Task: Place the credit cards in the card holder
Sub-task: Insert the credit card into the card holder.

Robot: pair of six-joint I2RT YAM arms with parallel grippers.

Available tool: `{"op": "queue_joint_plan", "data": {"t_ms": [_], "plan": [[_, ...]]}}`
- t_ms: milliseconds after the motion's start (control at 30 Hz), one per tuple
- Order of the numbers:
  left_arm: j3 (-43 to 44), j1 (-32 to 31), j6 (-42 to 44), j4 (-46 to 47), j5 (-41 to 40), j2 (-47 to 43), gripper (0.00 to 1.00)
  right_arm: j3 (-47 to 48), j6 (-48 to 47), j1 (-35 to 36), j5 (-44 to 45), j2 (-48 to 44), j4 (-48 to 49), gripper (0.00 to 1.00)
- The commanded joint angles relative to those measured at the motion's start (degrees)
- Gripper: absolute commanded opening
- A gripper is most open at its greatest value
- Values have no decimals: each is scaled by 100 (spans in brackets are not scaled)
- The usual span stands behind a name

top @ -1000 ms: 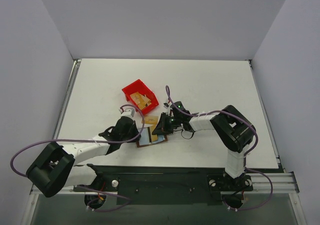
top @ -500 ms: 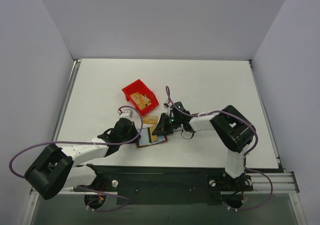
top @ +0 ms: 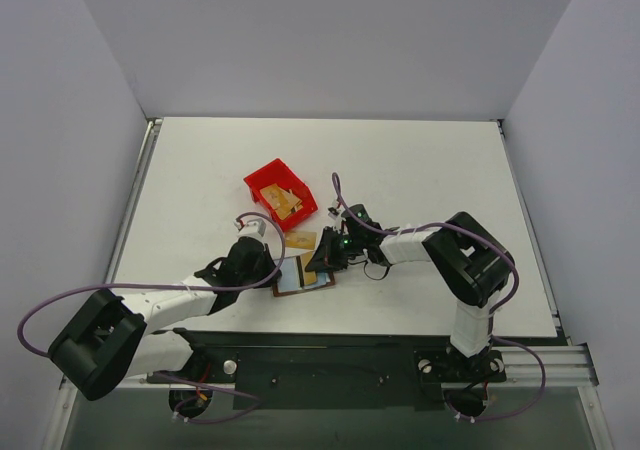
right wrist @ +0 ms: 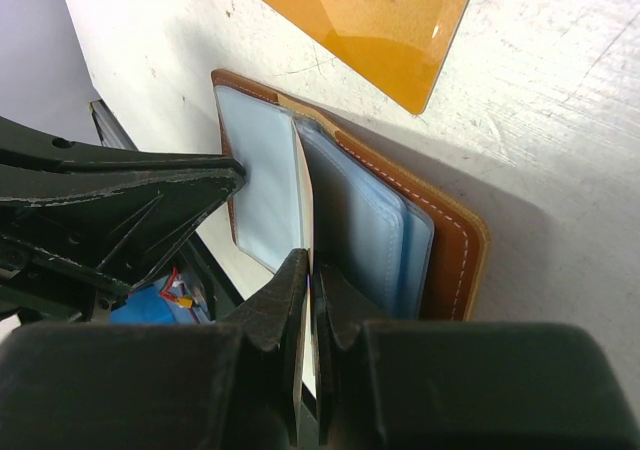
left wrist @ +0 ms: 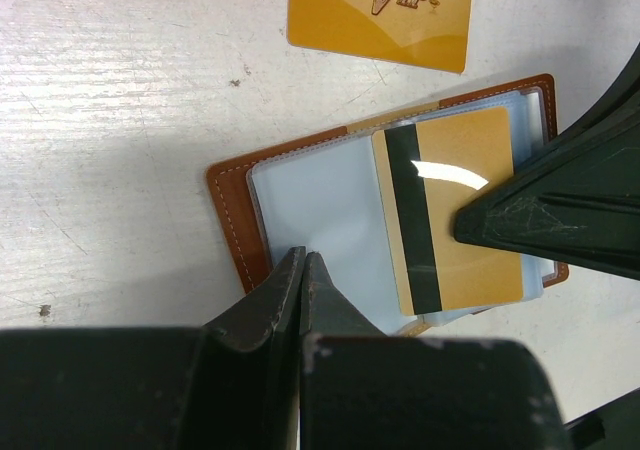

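The card holder lies open on the table, brown with light blue pocket panels; it also shows in the top view and the right wrist view. My left gripper is shut, with its tips pressed on the left blue panel. My right gripper is shut on a gold credit card with a dark stripe, held over the right panel and seen edge-on in its own view. A second gold card marked VIP lies flat just beyond the holder.
A red plastic bin with more gold cards stands just beyond the holder, left of centre. The two arms meet over the holder near the table's front edge. Purple cables loop beside both arms.
My right gripper has shifted slightly toward the near right with the striped card over the holder. The left gripper stays pressed on the holder.
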Motion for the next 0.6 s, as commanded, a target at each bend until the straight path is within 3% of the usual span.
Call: {"op": "queue_joint_plan", "data": {"t_ms": [0, 567], "plan": [[-150, 9, 19, -457, 17, 12, 0, -137, -207, -20, 216, -134, -385, 0], [-142, 9, 45, -422, 26, 47, 0, -14, -5, 129, 137, 156, -148, 0]]}}
